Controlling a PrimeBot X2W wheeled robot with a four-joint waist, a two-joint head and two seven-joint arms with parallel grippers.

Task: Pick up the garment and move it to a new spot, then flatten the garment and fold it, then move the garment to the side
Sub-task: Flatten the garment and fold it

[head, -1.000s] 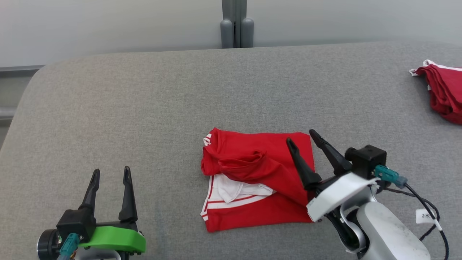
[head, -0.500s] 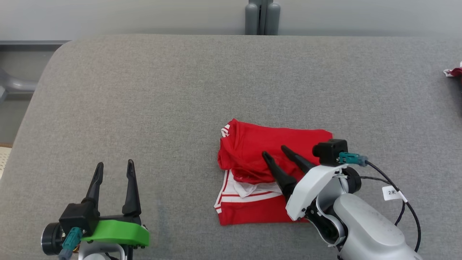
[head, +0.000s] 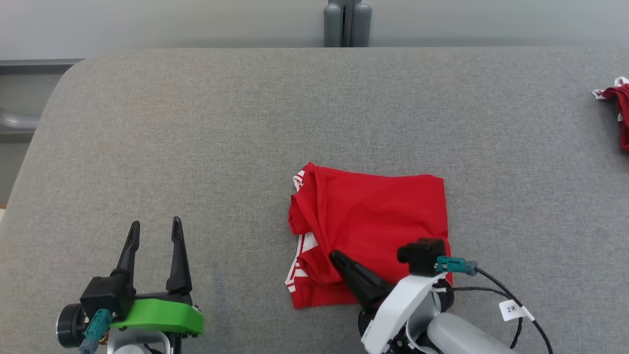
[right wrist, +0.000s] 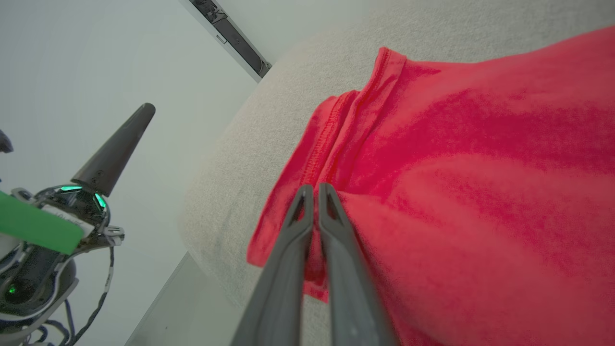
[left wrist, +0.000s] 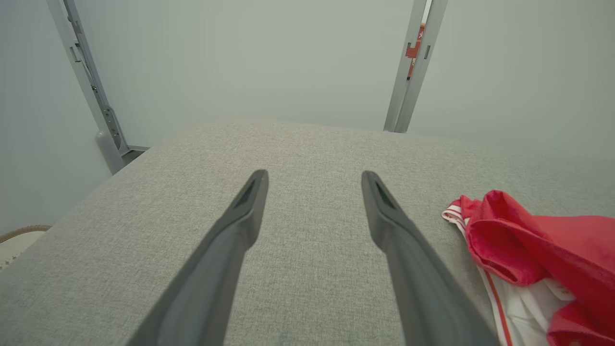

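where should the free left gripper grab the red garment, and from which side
Probably the white-striped corner at the far left of the red garment, coming in from the robot's left. That edge looks loose and bunched up off the surface. It faces the open left gripper and lies apart from the right gripper, which is shut on the near fold.

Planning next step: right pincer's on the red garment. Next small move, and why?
Probably draw the right pincer toward the near edge, smoothing the pinched layer: it is shut on the red garment at its bunched left side, where white trim shows; the left pincer stands open, aside.
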